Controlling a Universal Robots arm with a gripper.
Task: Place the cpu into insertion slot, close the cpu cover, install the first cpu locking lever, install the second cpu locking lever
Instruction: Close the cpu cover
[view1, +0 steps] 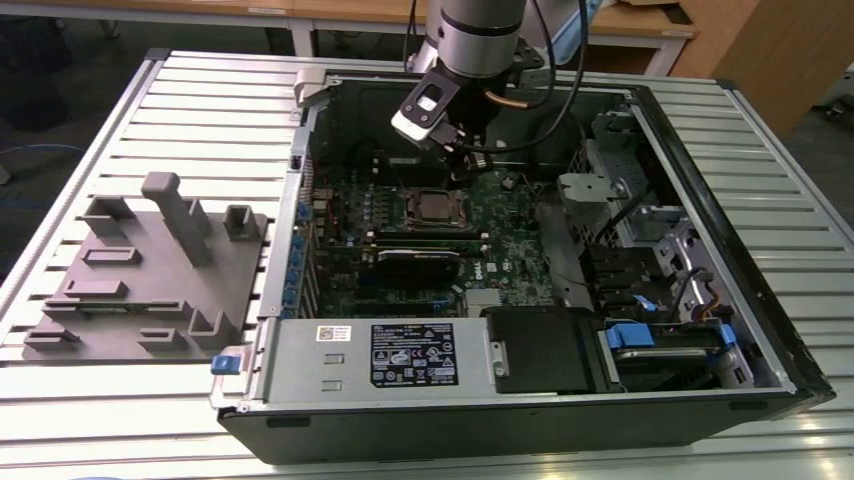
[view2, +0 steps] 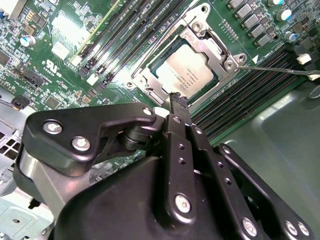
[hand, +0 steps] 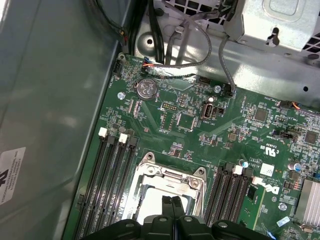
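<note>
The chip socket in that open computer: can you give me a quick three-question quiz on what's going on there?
1. True or false: the cpu lies under the lowered cpu cover.
2. The gripper is nearest: A the cpu cover, B the coin battery, C the power supply.
3. Fill in: the gripper's fingers are ___ (open/shut).
Key: 1 true; 2 A; 3 shut.

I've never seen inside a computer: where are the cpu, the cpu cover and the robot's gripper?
cpu (view2: 192, 70), second wrist view, middle of its silvery top.
cpu cover (view2: 216, 42), second wrist view, metal frame bar beside the cpu.
gripper (hand: 172, 200), first wrist view, between its fingertips.
</note>
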